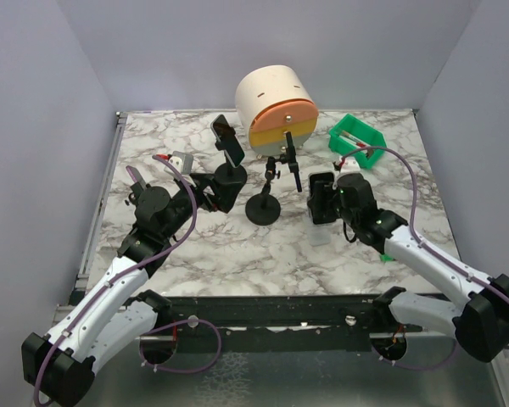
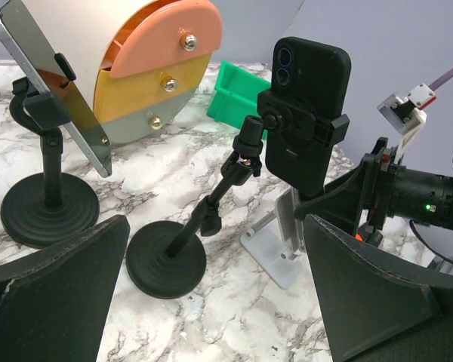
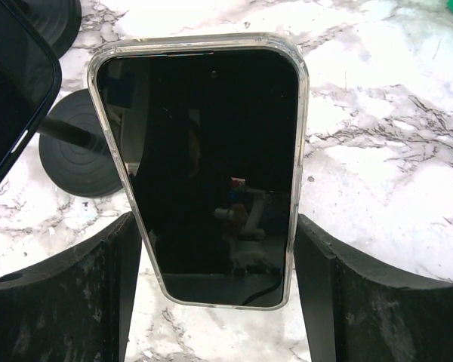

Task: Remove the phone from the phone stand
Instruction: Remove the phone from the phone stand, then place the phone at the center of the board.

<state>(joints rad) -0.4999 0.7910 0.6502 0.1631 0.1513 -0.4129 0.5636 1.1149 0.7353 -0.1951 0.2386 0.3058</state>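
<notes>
On the overhead view the phone [image 1: 321, 197] I'm after, the one in a clear case, stands right of centre on the counter [image 1: 237, 254], apparently seated on a small white stand [image 1: 320, 236]. My right gripper [image 3: 217, 220] has it framed. On the right wrist view the jaws sit low in the frame, one at each long edge of the case and right up against it, but I cannot tell whether they are squeezing or only touching. The left gripper [image 2: 217, 222] is at centre-left of the overhead view, near the base of the left-hand black stand [image 2: 49, 207]. Its jaws are wide apart with nothing between them, so nothing braces the white stand. That is my main worry: if the phone catches in its cradle as I lift, the stand, which looks light, could come up with it or topple. If the grip is loose, the smooth case could slide through the jaws and drop onto the marble. The middle black stand [image 2: 166, 264], carrying a dark phone [image 2: 309, 113], is just beside the white one, toward the frame's centre, so a sideways pull could knock it over. I judge a straight lift, away from that neighbour, the safer line.
</notes>
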